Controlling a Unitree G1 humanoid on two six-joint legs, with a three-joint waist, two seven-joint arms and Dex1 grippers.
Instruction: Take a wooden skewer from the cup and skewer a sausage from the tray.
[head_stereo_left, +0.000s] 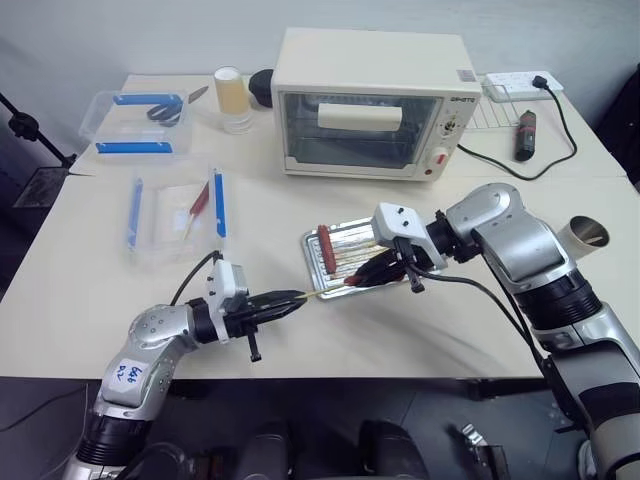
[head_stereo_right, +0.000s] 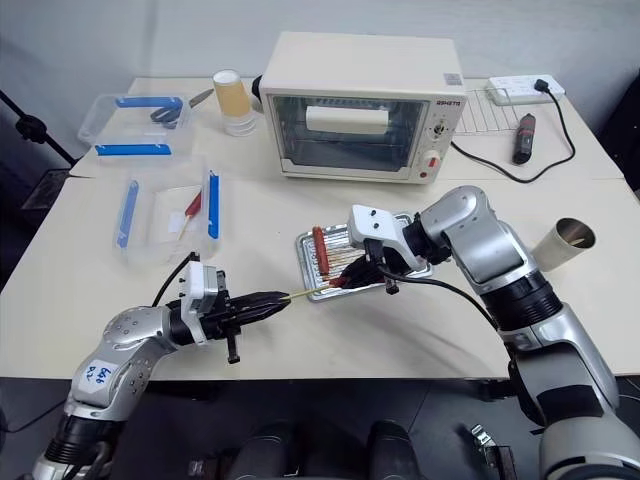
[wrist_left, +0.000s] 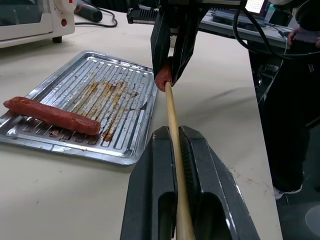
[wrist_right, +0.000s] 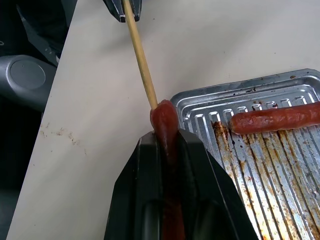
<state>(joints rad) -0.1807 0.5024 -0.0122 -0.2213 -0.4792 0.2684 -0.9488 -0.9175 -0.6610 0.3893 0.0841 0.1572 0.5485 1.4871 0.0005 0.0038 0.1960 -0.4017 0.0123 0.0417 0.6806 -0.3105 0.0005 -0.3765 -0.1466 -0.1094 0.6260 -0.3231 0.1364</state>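
Note:
My left gripper (head_stereo_left: 295, 298) is shut on the wooden skewer (wrist_left: 172, 115), which points level toward the tray (head_stereo_left: 352, 240). My right gripper (wrist_right: 167, 137) is shut on a reddish-brown sausage (wrist_right: 164, 117) and holds it just above the tray's near corner. The skewer's tip (wrist_right: 152, 102) meets the end of that sausage. A second sausage (head_stereo_left: 325, 247) lies on the tray's ribbed, grease-stained floor. The grey-tan cup (head_stereo_left: 583, 235) is at the table's right edge, behind my right arm.
A cream toaster oven (head_stereo_left: 365, 105) stands behind the tray. Two clear plastic boxes with blue clips (head_stereo_left: 140, 125) (head_stereo_left: 175, 215) are at the left, and a yellow-orange cup (head_stereo_left: 232, 98) sits beside the oven. A power strip (head_stereo_left: 520, 85) and cable lie at the back right.

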